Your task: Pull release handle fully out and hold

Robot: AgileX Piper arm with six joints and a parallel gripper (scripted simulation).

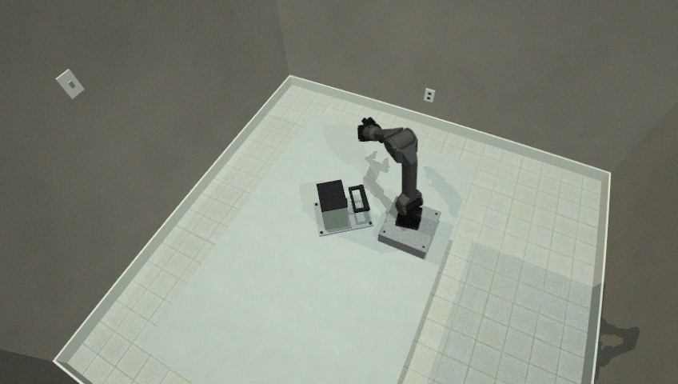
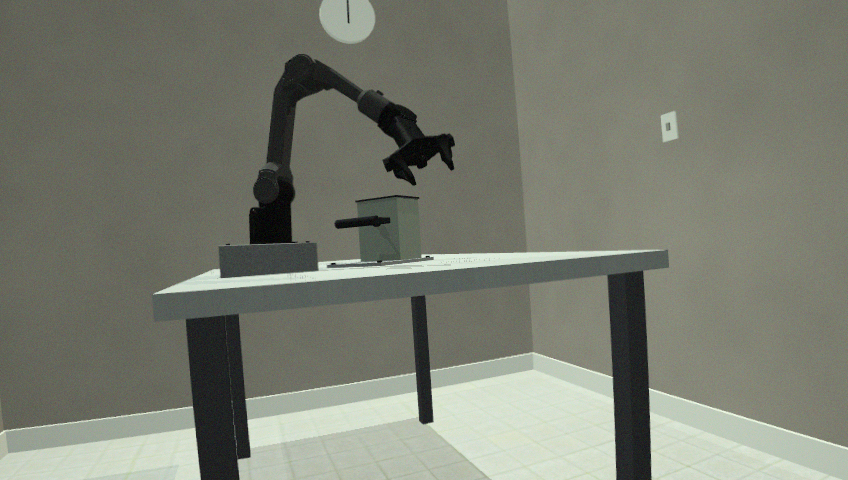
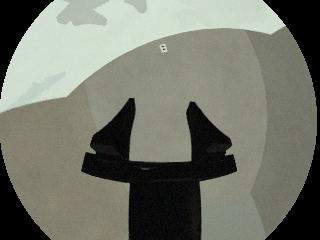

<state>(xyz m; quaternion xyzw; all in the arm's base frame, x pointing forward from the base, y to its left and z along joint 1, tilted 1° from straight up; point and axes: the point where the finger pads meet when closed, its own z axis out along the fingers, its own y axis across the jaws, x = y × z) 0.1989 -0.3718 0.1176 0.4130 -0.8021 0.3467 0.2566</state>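
The release handle (image 1: 357, 198) is a dark rectangular loop sticking out of a grey-green housing box (image 1: 331, 203) on a thin base plate on the table. In the side view the handle (image 2: 361, 222) shows as a dark bar pointing left from the box (image 2: 387, 228), toward the arm's base. My gripper (image 2: 427, 160) is open and empty, high in the air above and to the right of the box, well apart from the handle. It also shows from above (image 1: 365, 128). The wrist view shows only my open fingers against wall and tabletop; the handle is not in it.
The arm stands on a grey pedestal block (image 1: 408, 233) on the table, right beside the base plate. The table edge (image 2: 410, 282) lies in front of the box in the side view. A wall clock (image 2: 347, 17) hangs behind.
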